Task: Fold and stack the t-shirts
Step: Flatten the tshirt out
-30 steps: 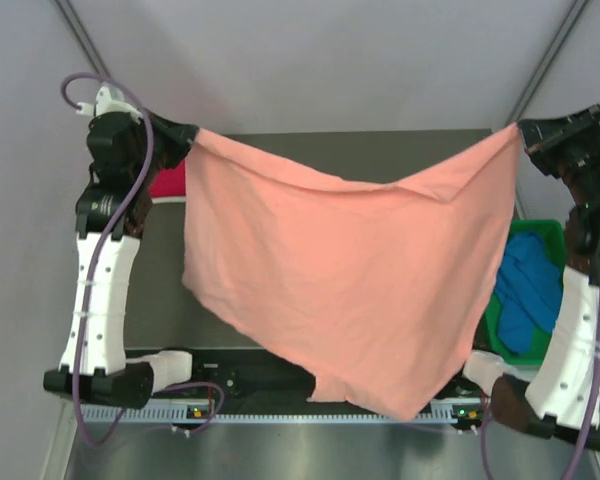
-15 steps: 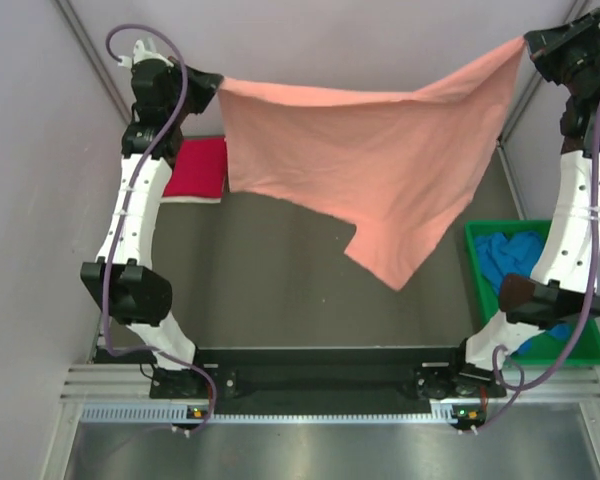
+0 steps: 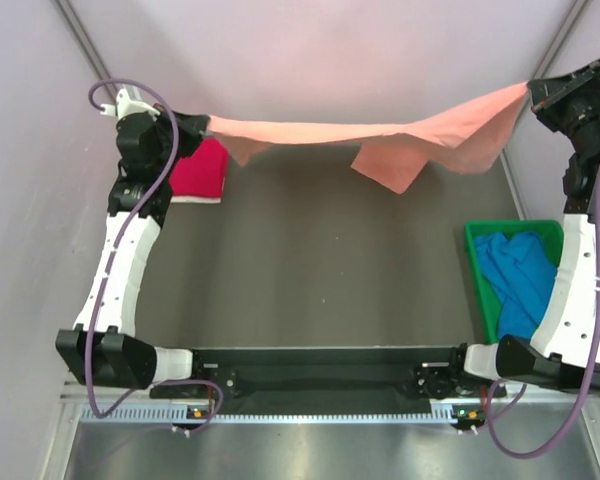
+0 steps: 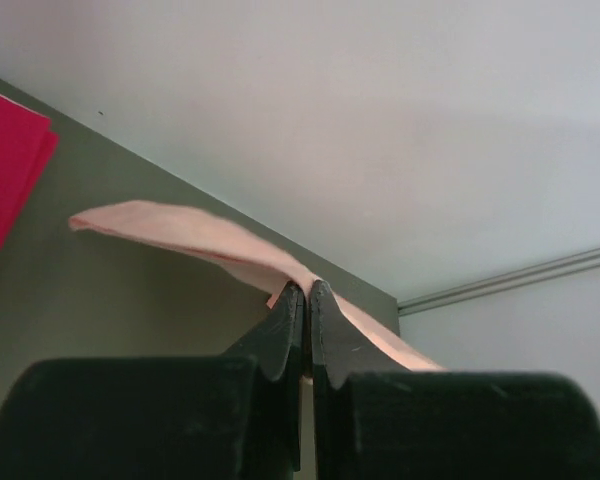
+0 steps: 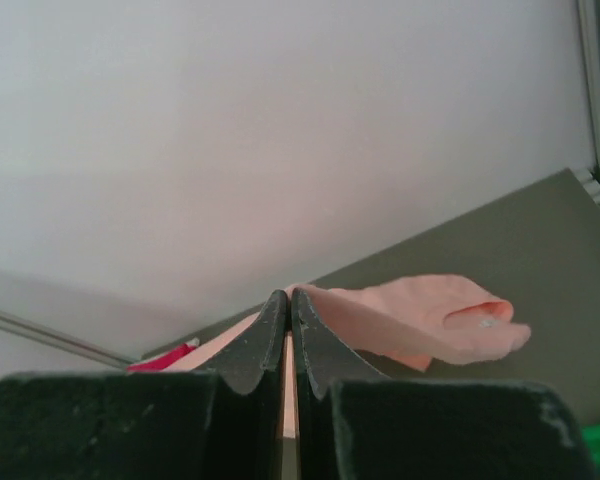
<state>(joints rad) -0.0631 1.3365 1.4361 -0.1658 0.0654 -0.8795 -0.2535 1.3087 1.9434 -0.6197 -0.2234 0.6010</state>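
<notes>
Tee (image 3: 430,135), salmon-pink, taut between left gripper (image 3: 202,123) and right gripper (image 3: 528,95); jaws tight.

I'm driving two matching arms, the left arm (image 3: 115,270) and the right arm (image 3: 578,285), one rising from each end of the black base bar (image 3: 325,362). Their long links wear white shells and the joints have black housings. A purple cable (image 3: 140,88) runs up each arm from the bar. The left hand (image 3: 202,125) and right hand (image 3: 528,92) are matte black, with thick blocks that taper into wedge-shaped fingers (image 4: 285,325). Just below the bar is a ribbed silver rail (image 3: 320,412) with small lit indicators.
</notes>
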